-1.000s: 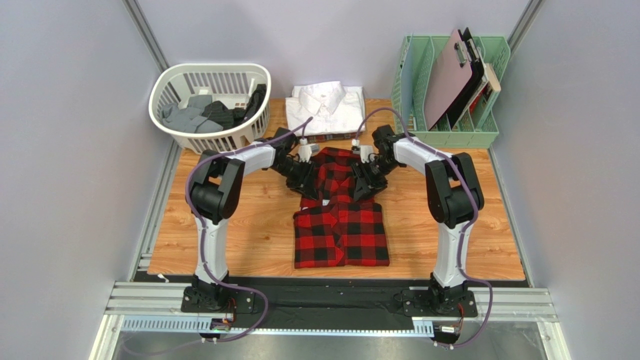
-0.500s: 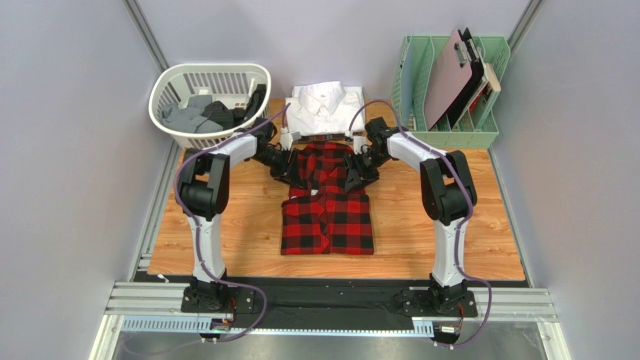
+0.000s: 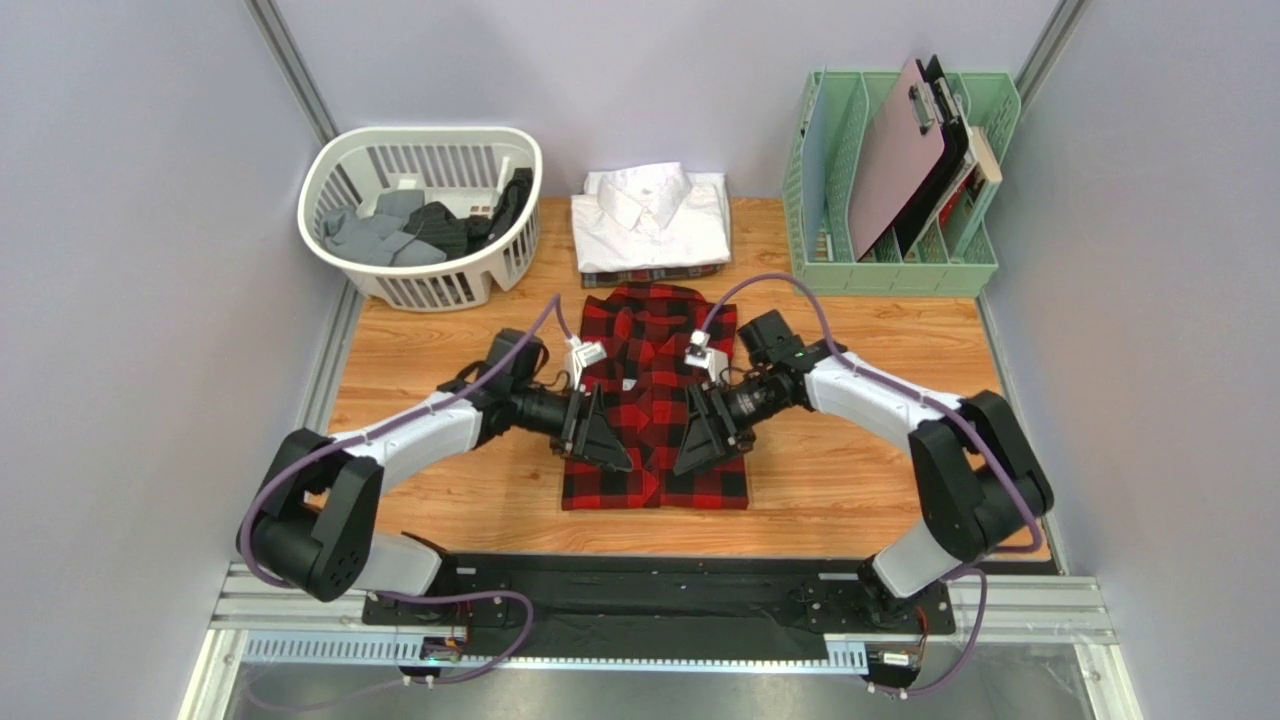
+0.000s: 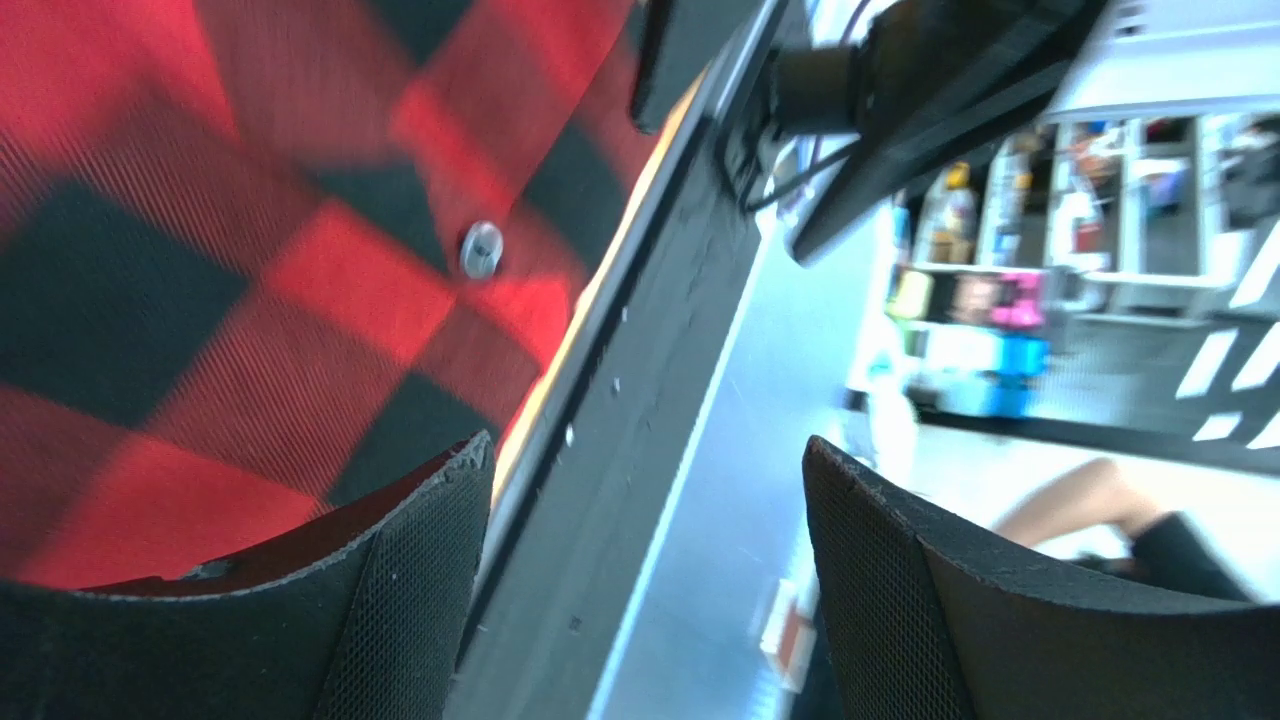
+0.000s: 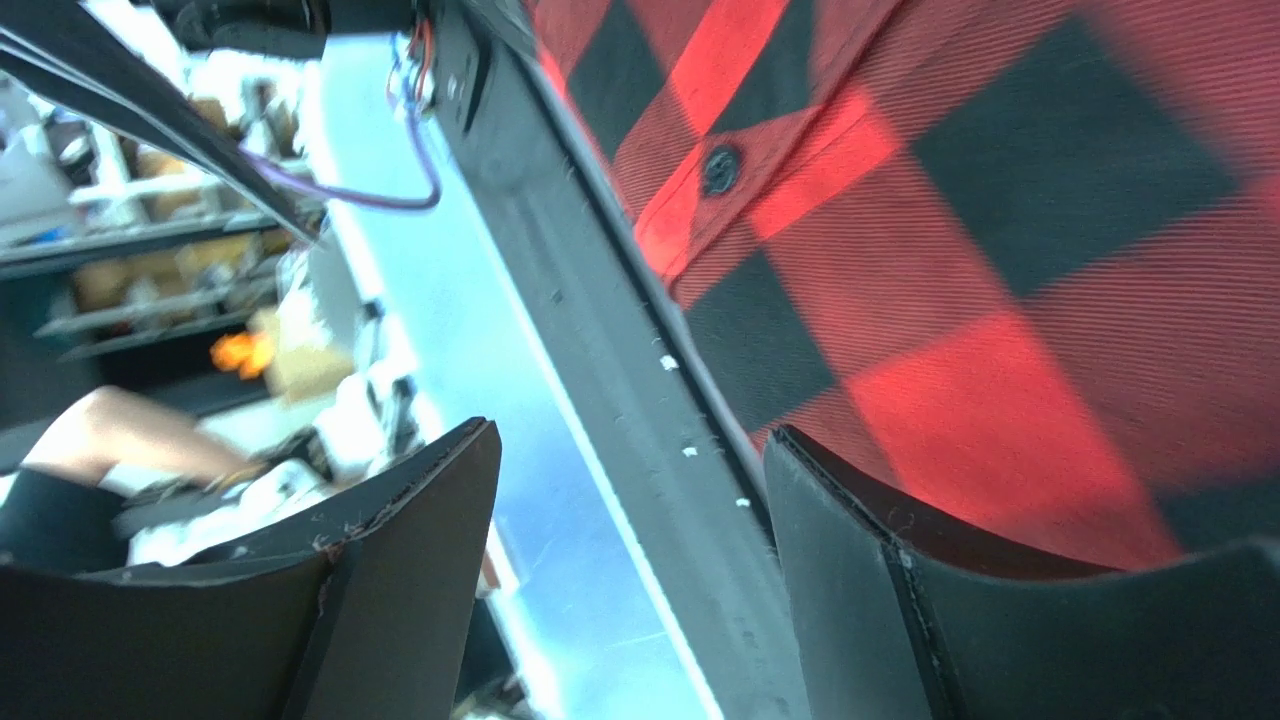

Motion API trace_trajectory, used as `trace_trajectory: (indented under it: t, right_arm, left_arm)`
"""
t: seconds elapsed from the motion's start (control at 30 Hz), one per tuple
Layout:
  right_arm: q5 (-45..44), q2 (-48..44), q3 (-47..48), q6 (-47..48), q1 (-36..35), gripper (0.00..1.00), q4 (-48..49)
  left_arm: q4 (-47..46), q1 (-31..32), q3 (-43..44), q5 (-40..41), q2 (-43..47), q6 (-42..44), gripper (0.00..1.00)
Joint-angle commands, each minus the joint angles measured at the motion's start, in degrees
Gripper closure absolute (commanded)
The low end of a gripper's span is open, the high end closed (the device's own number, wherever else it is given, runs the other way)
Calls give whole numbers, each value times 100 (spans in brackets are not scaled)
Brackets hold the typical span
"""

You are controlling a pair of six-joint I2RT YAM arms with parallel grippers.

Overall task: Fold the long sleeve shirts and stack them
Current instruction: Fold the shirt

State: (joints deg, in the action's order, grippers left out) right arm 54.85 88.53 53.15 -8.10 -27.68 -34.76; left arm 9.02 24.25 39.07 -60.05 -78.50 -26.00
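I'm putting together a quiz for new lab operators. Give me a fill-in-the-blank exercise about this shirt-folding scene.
1. The white shirt lies folded between the green file rack and the white ____.
2. The checked shirt beneath the left gripper and right gripper is red and ____.
3. Both grippers' jaws stand ____, holding nothing.
Missing words: basket; black; open.

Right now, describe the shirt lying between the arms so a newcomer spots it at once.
On the wooden table, look in the middle, in front of the white shirt folded at the far edge. There, between the left claw and right claw, lies the red-and-black checked shirt, the only red cloth in view.
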Motion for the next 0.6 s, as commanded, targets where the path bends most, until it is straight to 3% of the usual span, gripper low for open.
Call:
trace_trajectory:
  t: [0.0,0.13,0.27,0.37,0.5,0.57]
  right_arm:
    - [439,620,-41,-648,-272,30,830]
    - [369,1411,-198,-614,-282,33,1015]
    - [316,2027,-296,-307,-282,34,797]
    - [175,2230,-191,-25,-273,34,454]
    - [490,1819,135,151,-282,40,49]
    - [728,941,-301,-434,-360,41,564]
  left_arm:
    - [-1156,185,-547,142,-209,-1212,20]
    - [-693,159,-708,721,-911,-987,18]
    - [-315,62,-611,749,-1719,-811,20]
    - [-373,-25,-812,899,-1661,-749,24]
    - [-715,-87,-743,216,-1046,-748,30]
    - [-866,79,-769,-374,-624,-1046,30]
